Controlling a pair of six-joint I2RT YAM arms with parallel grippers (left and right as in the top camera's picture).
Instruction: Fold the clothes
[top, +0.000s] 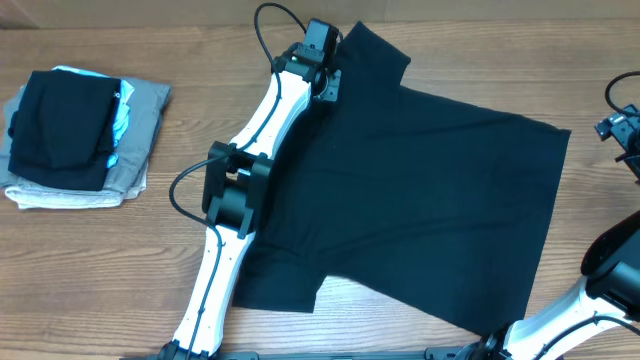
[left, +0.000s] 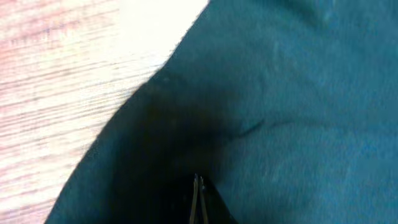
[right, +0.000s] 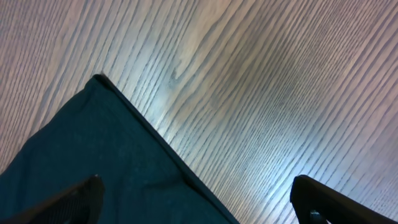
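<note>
A dark T-shirt (top: 420, 200) lies spread flat on the wooden table, with one sleeve at the top and one at the bottom left. My left gripper (top: 325, 80) is at the shirt's upper left, near the top sleeve. In the left wrist view its fingers (left: 198, 180) are pressed together on the cloth (left: 298, 93), with small wrinkles at the tips. My right gripper (top: 622, 128) is at the table's right edge, off the shirt. In the right wrist view its fingers (right: 196, 186) are wide apart and empty above a corner of the shirt (right: 93, 143).
A stack of folded clothes (top: 75, 135) sits at the far left, a black piece on top of grey ones. Bare wood (top: 300, 20) shows around the shirt. The left arm (top: 240, 180) lies along the shirt's left side.
</note>
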